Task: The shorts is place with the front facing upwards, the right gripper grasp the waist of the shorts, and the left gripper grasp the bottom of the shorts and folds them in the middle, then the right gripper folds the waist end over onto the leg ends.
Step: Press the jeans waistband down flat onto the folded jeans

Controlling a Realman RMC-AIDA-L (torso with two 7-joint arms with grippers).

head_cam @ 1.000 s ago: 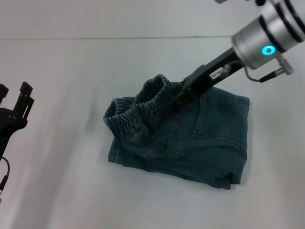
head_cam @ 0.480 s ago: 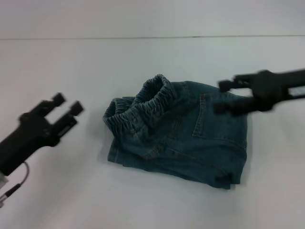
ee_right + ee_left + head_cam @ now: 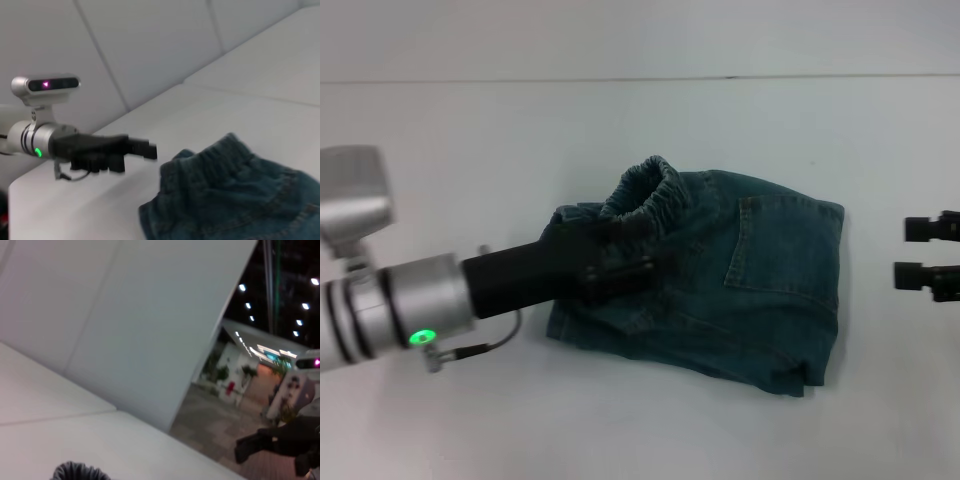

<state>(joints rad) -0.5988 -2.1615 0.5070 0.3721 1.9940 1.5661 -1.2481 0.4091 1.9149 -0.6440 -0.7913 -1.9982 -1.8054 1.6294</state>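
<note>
Head view: folded denim shorts (image 3: 720, 285) lie mid-counter (image 3: 470, 140), gathered waist (image 3: 640, 195) bunched upward. The left pincer (image 3: 635, 270) reaches over the waist; its grip cannot be told. The right pincer (image 3: 917, 252) hovers apart at the counter's edge, fingers spread, empty.

Right wrist view: the left pincer (image 3: 142, 150) sits just beside the shorts (image 3: 235, 195).

L hand (image 3: 635, 272) blocks waist (image 3: 642, 195); table (image 3: 470, 140) open around shorts (image 3: 760, 290).

right gripper (image 3: 916, 252) cropped (head view), waist (image 3: 642, 196) partly covered
</note>
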